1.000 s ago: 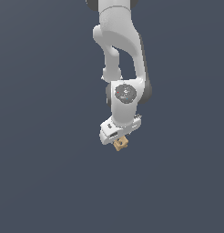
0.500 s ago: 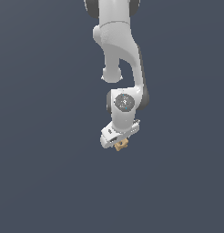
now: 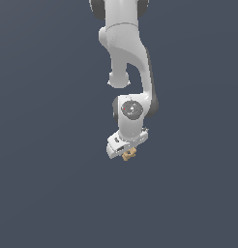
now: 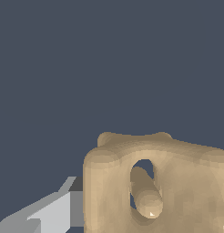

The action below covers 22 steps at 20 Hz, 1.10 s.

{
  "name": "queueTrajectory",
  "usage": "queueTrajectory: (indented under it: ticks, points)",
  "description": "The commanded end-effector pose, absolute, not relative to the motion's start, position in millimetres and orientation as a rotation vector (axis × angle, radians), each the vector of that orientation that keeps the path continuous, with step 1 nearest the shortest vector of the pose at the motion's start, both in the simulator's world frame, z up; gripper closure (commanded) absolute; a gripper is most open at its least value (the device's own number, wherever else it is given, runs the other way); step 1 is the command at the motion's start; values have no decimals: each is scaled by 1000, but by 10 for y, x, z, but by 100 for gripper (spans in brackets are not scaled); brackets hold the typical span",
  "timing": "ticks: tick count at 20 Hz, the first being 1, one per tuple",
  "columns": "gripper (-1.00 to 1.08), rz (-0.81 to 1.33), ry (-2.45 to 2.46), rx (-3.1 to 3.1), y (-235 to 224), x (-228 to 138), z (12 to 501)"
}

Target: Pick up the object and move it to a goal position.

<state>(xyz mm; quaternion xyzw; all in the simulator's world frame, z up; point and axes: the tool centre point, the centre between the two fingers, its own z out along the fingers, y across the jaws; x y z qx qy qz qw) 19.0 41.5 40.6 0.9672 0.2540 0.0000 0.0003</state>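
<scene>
The object [image 3: 129, 154] is a small tan lumpy piece held just under the white hand of my arm, near the middle of the exterior view. My gripper [image 3: 128, 153] is shut on it. In the wrist view the object [image 4: 177, 186] looms large and close, tan with a hole through it, and one grey-white finger [image 4: 54, 211] presses against its side. The other finger is hidden behind the object.
Only a flat dark blue-grey surface [image 3: 48, 184] shows around the arm. The white arm [image 3: 126, 53] comes down from the top of the exterior view.
The arm has moved slightly down to the object. The gripper has closed on it.
</scene>
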Motion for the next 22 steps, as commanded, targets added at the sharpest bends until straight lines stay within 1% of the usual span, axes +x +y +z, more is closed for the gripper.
queueTrajectory:
  ticks: [1,6,11,16,22]
  points:
    - [108,0,800,3038,422,189,400]
    - [108,0,798,3038,378,192,454]
    - [108,0,798,3038,224,202,658]
    - [108,0,798,3038,-50,221,1024]
    - [108,1,800,3039,-479,256,1608]
